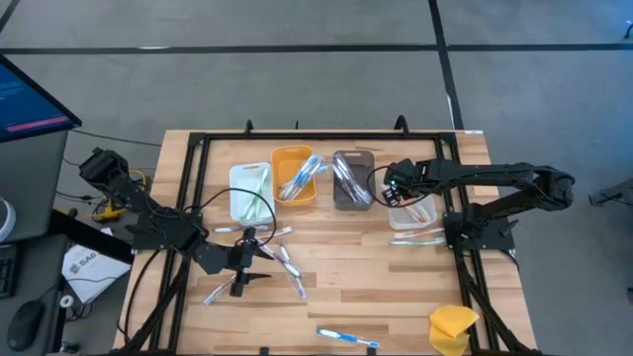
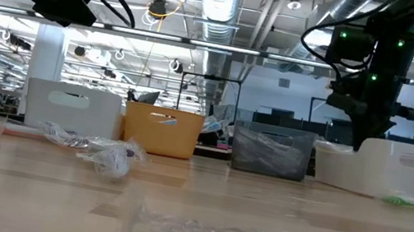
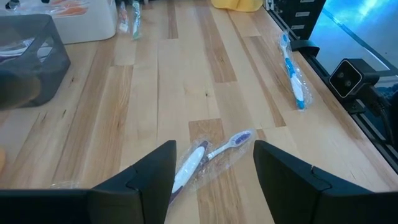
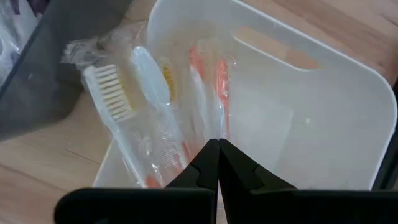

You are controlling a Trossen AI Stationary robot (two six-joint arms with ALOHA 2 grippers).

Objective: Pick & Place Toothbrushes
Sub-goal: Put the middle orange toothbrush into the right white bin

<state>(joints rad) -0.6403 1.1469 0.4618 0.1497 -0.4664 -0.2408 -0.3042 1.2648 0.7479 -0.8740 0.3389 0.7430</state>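
Several wrapped toothbrushes point(image 1: 285, 259) lie loose on the wooden table. My left gripper point(image 1: 245, 277) hangs open over them; in its wrist view a white-and-purple toothbrush point(image 3: 200, 159) lies flat on the table below and between the fingers, untouched. My right gripper point(image 4: 217, 144) is shut, pointing down into the white bin point(image 4: 323, 68) at the far right. In that bin, wrapped orange-and-white toothbrushes point(image 4: 208, 93) lean with their heads on its rim. More toothbrushes fill the orange bin point(image 1: 294, 176) and the grey bin point(image 1: 352, 180). My right gripper's shut fingertips point(image 4: 210, 155) stand right at the lower end of an orange toothbrush's wrapper point(image 4: 219, 124) inside the white bin. The fingers hide that spot, so I cannot tell whether they touch or pinch it.
A fourth bin, white with green brushes point(image 1: 250, 191), stands left of the orange one. A green toothbrush point(image 1: 415, 237) lies in front of the right white bin. A blue one point(image 1: 346, 338) lies near the front edge, with a yellow sponge lump point(image 1: 453, 326) at the near right corner.
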